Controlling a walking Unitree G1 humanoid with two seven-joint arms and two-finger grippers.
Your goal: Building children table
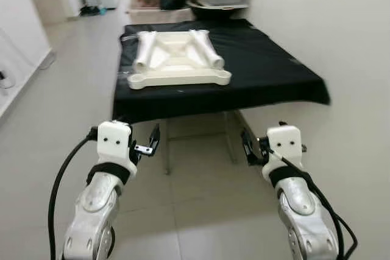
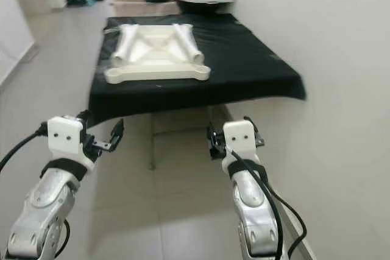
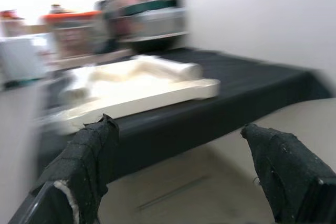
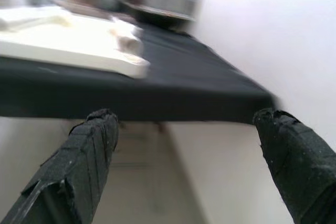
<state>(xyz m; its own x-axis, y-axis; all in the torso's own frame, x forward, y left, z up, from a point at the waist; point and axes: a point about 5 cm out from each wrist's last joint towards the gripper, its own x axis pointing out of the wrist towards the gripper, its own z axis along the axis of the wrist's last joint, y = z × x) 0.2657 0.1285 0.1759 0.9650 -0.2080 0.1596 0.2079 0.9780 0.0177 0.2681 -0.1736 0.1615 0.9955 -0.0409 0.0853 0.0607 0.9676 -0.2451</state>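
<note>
Approaching with both jaws wide, left gripper (image 1: 153,140) and right gripper (image 1: 245,146) empty, I risk striking the tabletop (image 1: 274,71) edge at 12 o'clock, jolting the cream table frame (image 1: 177,65).

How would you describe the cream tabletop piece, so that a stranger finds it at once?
Look at the table draped in black cloth beside the white wall. On its left half lies the cream children's tabletop, upside down, with two white legs lying on it. Nothing else on the cloth is pale.
</note>
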